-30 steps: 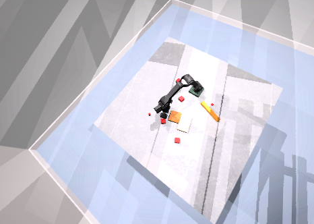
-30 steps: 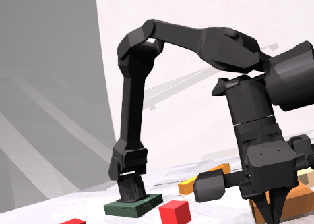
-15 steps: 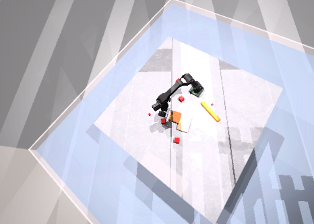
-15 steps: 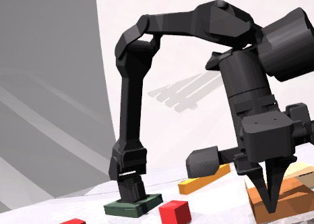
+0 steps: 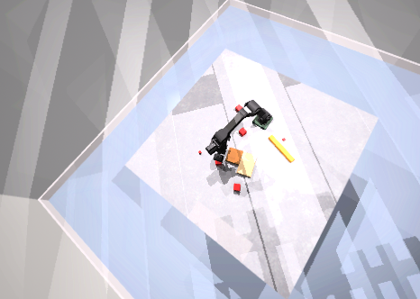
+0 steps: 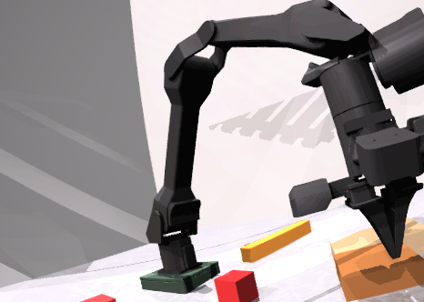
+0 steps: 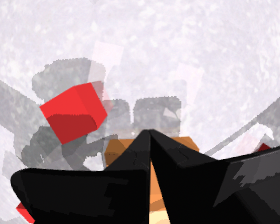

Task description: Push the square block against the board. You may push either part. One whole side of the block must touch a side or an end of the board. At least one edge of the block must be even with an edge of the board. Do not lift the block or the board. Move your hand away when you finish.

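Note:
The orange square block [image 5: 234,156] [image 6: 352,264] [image 7: 117,146] lies flat. The pale tan board [image 5: 246,166] [image 6: 355,240] [image 7: 159,217] lies flat beside it, on the side toward the yellow bar. In the top view the two look side by side, touching or nearly so, and their near corners look about level; I cannot tell if the edges are exactly even. My gripper [image 6: 396,256] [image 7: 148,135] is shut and empty, pointing down, with its tips over the orange block and its shadow on it. The fingers hide much of the block in the wrist view.
A yellow bar [image 5: 281,149] [image 6: 277,240] lies beyond the board. A red cube [image 5: 218,162] [image 7: 75,112] lies close to the block's outer side, and another red cube [image 5: 237,187] lies past the board. A third red cube [image 5: 242,131] [image 6: 237,286] lies toward the green arm base [image 6: 179,277].

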`<state>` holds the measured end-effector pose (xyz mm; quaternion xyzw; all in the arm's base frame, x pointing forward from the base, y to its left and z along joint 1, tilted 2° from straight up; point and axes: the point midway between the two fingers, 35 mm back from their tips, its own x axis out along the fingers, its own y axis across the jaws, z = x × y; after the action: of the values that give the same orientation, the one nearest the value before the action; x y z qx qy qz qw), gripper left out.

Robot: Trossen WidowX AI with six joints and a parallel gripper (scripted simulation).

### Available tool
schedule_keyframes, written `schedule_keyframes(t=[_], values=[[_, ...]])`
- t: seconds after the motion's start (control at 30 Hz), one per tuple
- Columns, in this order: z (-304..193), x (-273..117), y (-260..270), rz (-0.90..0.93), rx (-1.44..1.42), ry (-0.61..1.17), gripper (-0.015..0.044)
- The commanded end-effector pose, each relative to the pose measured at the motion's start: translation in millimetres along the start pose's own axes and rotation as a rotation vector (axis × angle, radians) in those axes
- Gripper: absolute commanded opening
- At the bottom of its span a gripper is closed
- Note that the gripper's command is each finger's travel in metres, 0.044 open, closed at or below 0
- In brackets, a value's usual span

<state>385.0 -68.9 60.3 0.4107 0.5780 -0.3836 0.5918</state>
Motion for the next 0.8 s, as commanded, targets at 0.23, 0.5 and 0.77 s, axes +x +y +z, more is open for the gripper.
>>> schedule_keyframes(t=[0.23, 0.5, 0.77], values=[[-3.8, 45.1, -5.9, -0.024, 0.013, 0.017, 0.0000], [-13.1, 44.9, -4.9, -0.024, 0.013, 0.017, 0.0000], [-23.9, 44.7, -4.1, -0.024, 0.013, 0.018, 0.0000]])
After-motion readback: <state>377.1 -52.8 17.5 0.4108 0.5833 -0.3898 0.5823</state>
